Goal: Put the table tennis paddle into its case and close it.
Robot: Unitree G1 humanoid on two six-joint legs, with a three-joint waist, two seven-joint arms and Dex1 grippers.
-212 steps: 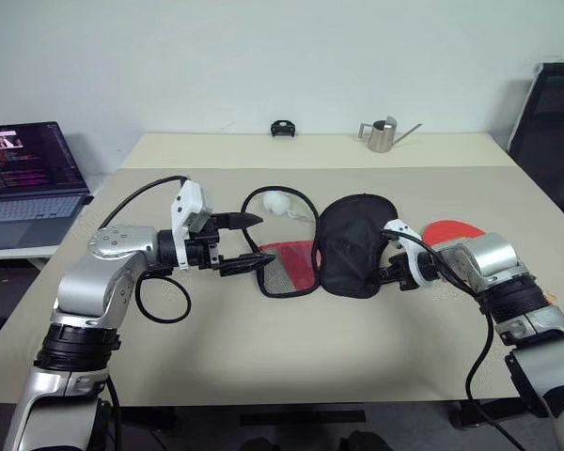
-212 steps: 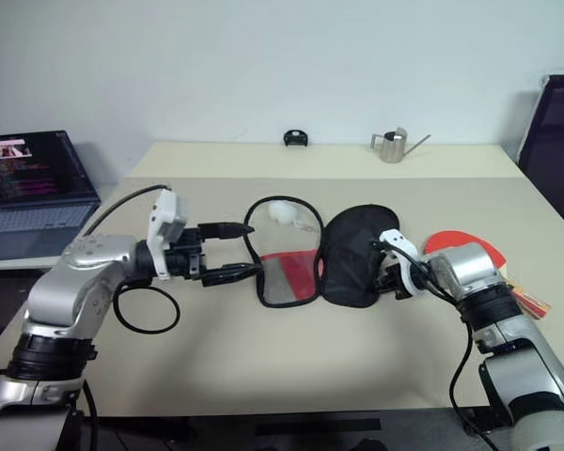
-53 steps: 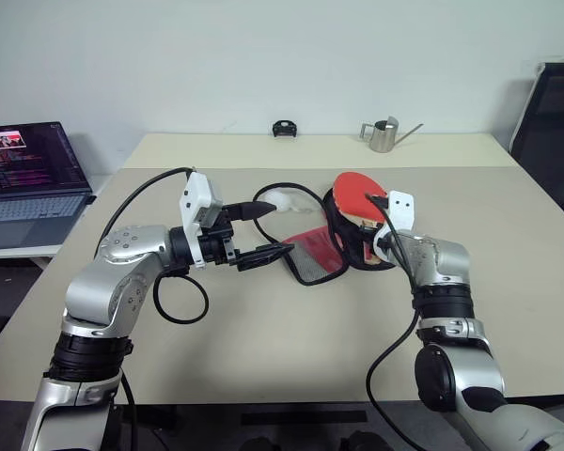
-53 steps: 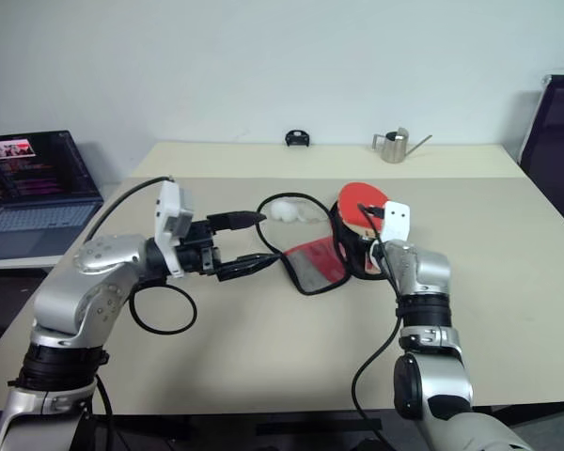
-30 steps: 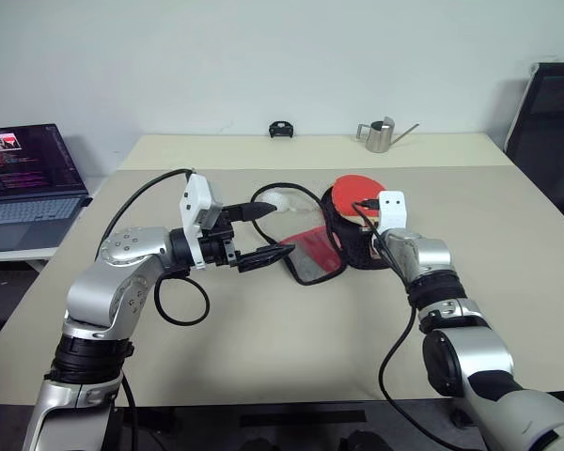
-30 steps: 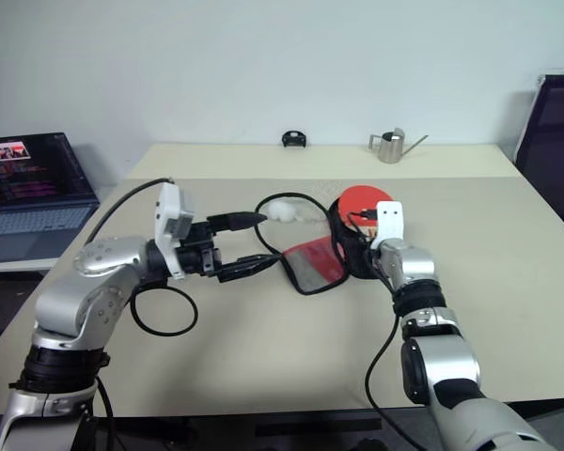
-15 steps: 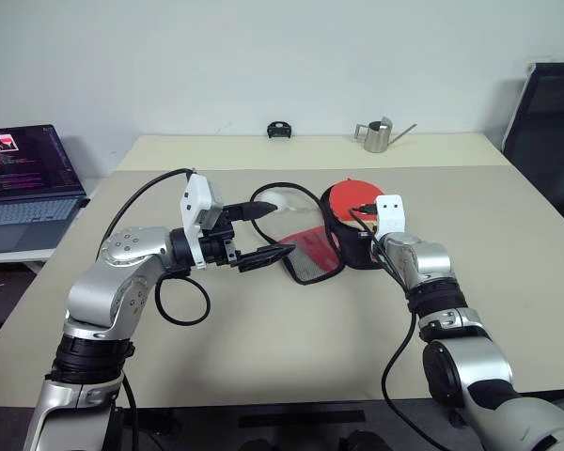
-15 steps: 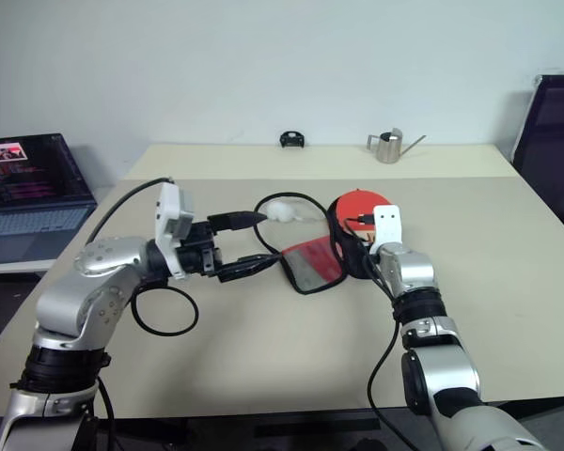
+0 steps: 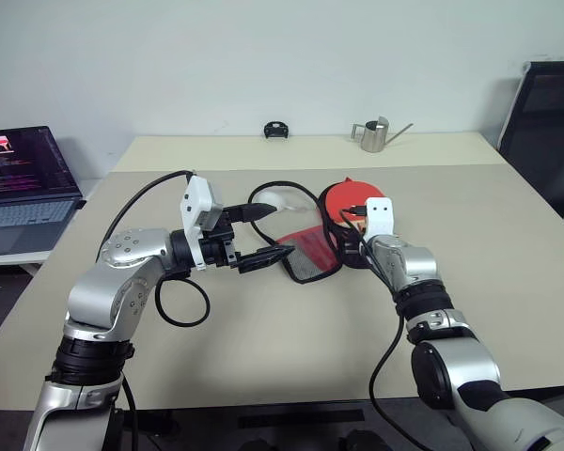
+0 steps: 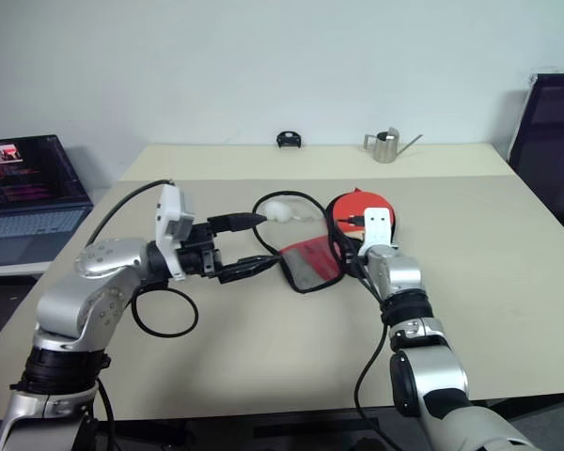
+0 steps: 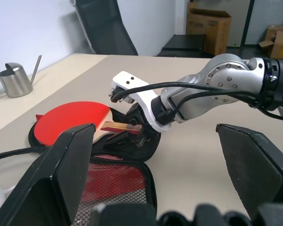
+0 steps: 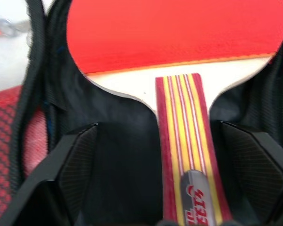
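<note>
While the case lies open on the counter, the scene reads as follows.

Table tennis paddle (image 12: 179,42): it lies with its red face up on the black half of the case, its striped handle pointing toward the right arm. The round face reaches past the far rim of the case.

Case (image 9: 305,254): it is unzipped and spread on the beige counter (image 9: 263,338). The red mesh-lined half lies to the robot's left and the black half under the paddle to the right. Its black zipper rim curves up in a loop around a white ball in a clear pouch.

Right end effector (image 12: 179,188): released. Its two black fingers (image 12: 80,160) stand wide apart on either side of the paddle handle, and a gap shows between each finger and the handle. The handle runs down the middle between them.

Left end effector (image 9: 263,235): released, with its fingers spread wide and nothing between them. It hovers level just left of the red half of the case; the lower finger (image 9: 268,257) is close to the case rim, but I cannot tell if it touches.

Laptop (image 9: 19,178): open, on a side table at the far left.

Watering can (image 9: 371,136): small, metal, at the far edge of the counter.

Black object (image 9: 276,130): small, also at the far edge; I cannot tell what it is.

Office chair (image 9: 545,122): black, at the far right.
</note>
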